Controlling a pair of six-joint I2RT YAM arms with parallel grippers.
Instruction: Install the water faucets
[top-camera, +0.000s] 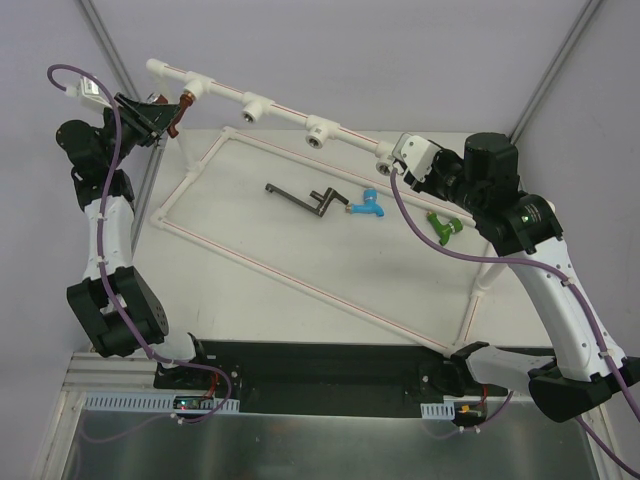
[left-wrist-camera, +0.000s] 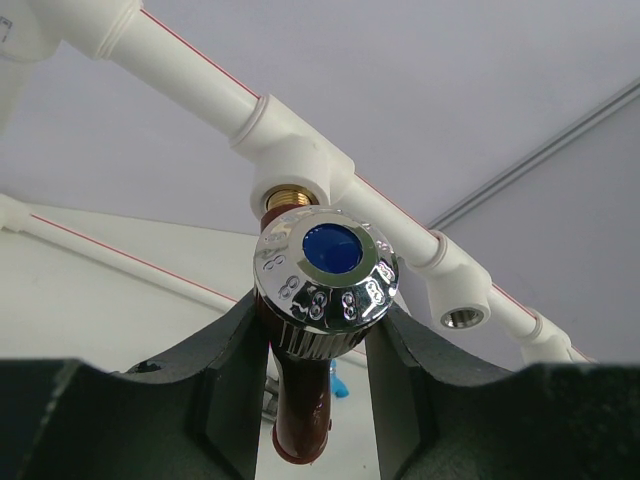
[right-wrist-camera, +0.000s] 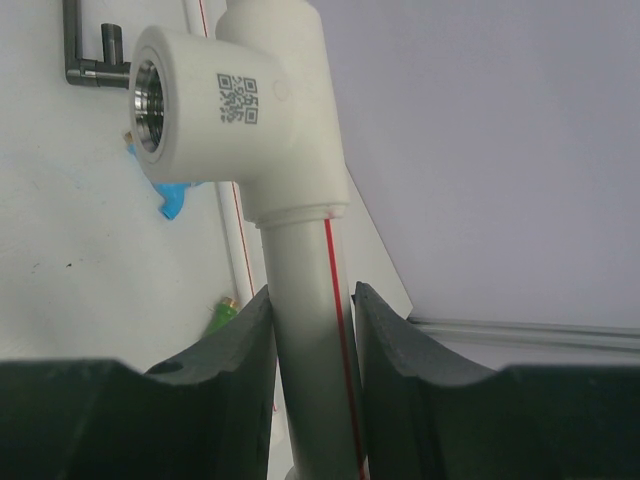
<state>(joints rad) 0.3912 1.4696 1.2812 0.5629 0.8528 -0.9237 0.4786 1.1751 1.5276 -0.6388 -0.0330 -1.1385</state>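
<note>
Pointing brass end up at a socket (left-wrist-camera: 300, 172), spout down, the red-brown faucet (left-wrist-camera: 322, 285) was clamped in the left gripper (left-wrist-camera: 318, 325), a white pipe (right-wrist-camera: 303, 350) in the right gripper (right-wrist-camera: 314, 296).

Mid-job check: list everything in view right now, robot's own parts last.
table: one, white, under everything
pipe frame: one, white with red stripes, standing on the table
empty sockets: three, metal-lined, along the frame's top rail
red-brown faucet: one, red-brown with shiny blue-centred knob, brass end at the leftmost socket
blue faucet: one, blue, lying mid-table
green faucet: one, green, lying right of the blue one
long-spouted faucet: one, dark, lying left of the blue faucet
left hand: one, black, shut on the red-brown faucet
right hand: one, black, shut on the frame's right-end pipe
</note>
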